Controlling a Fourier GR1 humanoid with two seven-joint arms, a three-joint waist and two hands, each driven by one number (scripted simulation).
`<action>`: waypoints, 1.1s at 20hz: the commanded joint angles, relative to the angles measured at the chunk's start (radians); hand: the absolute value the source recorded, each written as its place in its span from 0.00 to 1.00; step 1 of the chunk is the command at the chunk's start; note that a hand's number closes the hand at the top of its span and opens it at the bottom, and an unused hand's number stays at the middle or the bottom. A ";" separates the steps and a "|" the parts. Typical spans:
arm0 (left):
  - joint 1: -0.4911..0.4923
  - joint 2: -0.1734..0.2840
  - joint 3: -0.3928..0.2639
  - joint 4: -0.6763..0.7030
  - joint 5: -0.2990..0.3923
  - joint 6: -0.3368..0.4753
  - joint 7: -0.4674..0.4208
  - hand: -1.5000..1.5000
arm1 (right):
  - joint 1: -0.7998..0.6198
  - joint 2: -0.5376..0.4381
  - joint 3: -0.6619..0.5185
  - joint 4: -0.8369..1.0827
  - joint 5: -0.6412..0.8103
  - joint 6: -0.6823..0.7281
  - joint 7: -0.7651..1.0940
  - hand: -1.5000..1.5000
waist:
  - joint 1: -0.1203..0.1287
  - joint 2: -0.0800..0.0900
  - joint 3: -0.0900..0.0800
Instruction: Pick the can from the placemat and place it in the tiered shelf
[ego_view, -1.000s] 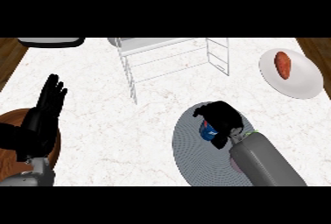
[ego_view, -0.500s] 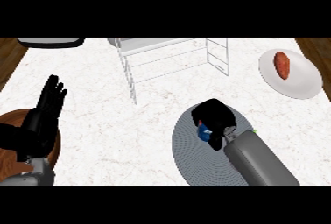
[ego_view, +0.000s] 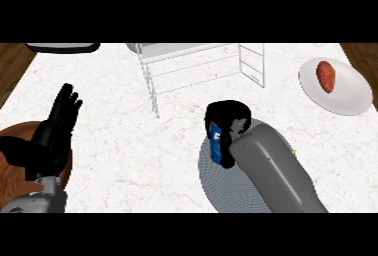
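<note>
Though gripped, can (ego_view: 215, 145) (mostly hidden)

A single head view looks steeply down at the counter (ego_view: 133, 150) from above, forearms entering at the lower edge; the tiered shelf (ego_view: 199, 65) lies beyond the right hand (ego_view: 229, 117), farther up.

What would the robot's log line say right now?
right hand: shut on can, over placemat | left hand: open, resting at left | shelf: no can in it yet
</note>
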 joint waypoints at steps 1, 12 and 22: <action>0.009 -0.003 -0.004 0.007 0.009 -0.013 -0.008 0.50 | -0.133 0.018 -0.090 -0.006 -0.242 0.088 0.233 1.00 | 0.017 -0.004 0.000; -0.025 -0.016 -0.017 0.035 -0.012 0.001 -0.016 0.50 | -0.663 0.019 -0.282 0.129 -0.414 -0.380 0.624 1.00 | 0.026 0.004 -0.001; -0.026 -0.027 -0.030 -0.022 -0.028 0.022 0.019 0.50 | -0.932 -0.070 -0.366 0.496 -0.278 -0.407 0.512 1.00 | 0.021 0.018 0.001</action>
